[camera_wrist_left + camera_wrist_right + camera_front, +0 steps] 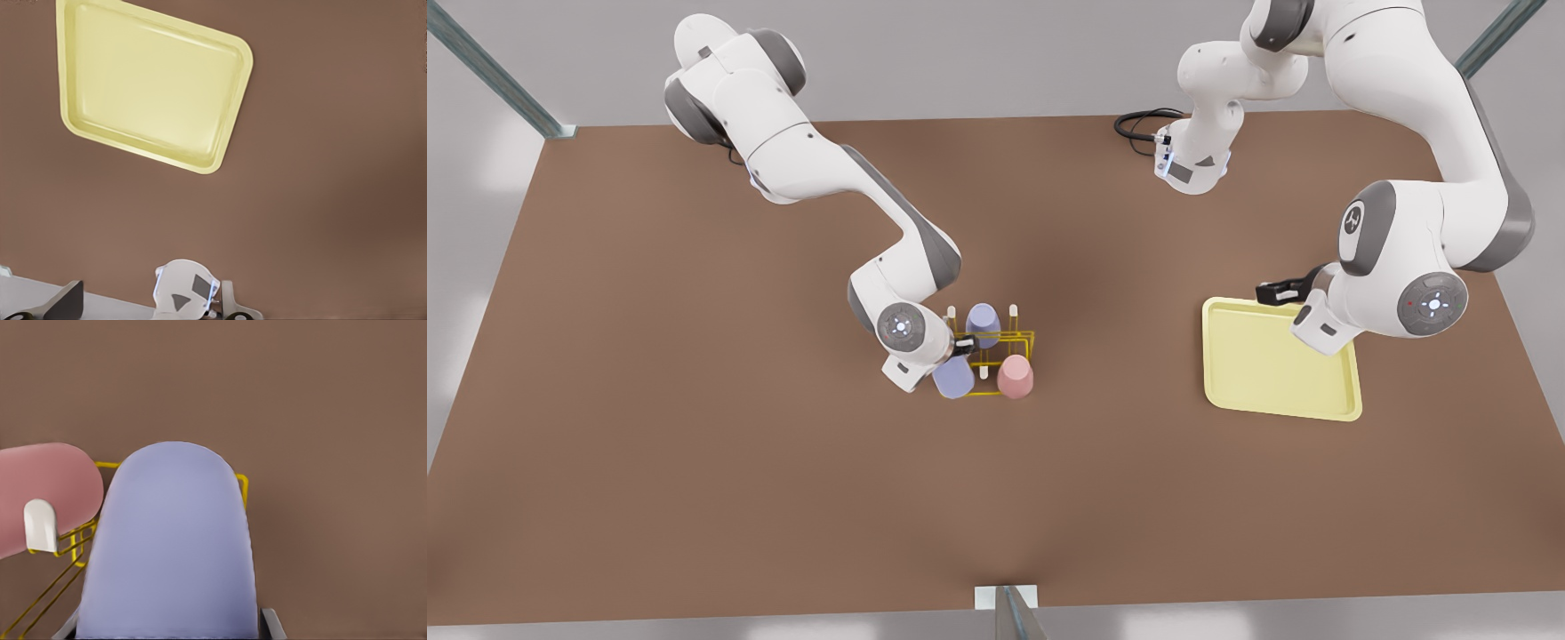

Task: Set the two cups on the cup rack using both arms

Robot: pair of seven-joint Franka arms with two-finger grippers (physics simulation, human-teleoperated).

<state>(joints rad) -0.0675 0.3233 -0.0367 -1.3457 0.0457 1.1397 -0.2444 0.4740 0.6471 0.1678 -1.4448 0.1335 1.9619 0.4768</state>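
Note:
The yellow wire cup rack stands mid-table. Three cups sit upside down on it: a lavender cup at the back, a second lavender cup and a salmon pink cup at the front. My right gripper is at the rack's near corner on the front view's left. In the right wrist view its fingers hug both sides of the front lavender cup, with the pink cup and a white peg tip beside it. My left gripper hangs open over the tray's back edge, holding nothing.
A flat pale-yellow tray lies on the front view's right, also in the left wrist view as the tray. A black cable loops at the table's back by an arm base. Brown table spreads wide around the rack.

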